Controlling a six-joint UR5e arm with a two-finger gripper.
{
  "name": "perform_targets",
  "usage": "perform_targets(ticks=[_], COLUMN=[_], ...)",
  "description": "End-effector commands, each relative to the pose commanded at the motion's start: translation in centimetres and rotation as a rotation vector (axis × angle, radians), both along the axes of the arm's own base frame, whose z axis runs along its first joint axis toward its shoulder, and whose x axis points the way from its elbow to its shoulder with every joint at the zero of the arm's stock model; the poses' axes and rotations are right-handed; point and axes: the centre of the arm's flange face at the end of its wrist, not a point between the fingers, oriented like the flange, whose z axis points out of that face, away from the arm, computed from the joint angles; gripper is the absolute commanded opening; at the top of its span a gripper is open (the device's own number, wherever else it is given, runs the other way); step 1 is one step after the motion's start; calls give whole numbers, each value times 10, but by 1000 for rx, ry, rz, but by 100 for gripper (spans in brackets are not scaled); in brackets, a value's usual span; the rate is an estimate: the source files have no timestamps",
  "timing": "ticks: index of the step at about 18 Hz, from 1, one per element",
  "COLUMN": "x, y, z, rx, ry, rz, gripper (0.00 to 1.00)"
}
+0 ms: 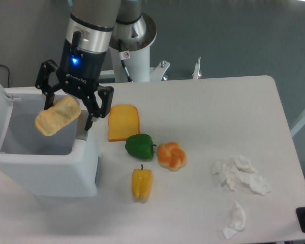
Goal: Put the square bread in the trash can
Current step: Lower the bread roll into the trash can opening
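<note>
We see the pincer (66, 109) holding the square bread (57, 115) over the open trash can (46, 170); released near the right wall, it could bounce onto the desk (218, 112).

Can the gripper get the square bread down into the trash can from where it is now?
Probably yes. The gripper holds the square bread over the open trash can; the lid is swung up at the left, and nothing shows between bread and opening.
</note>
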Motion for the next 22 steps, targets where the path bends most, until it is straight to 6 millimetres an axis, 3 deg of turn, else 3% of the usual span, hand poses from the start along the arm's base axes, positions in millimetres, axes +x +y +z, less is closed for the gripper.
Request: perform_targets(ticks=[11, 22], x=[7, 0], y=[13, 8], z=[-19, -12], rx=[-28, -15], ry=[-25, -2], rz=[-21, -19], gripper=[100, 100])
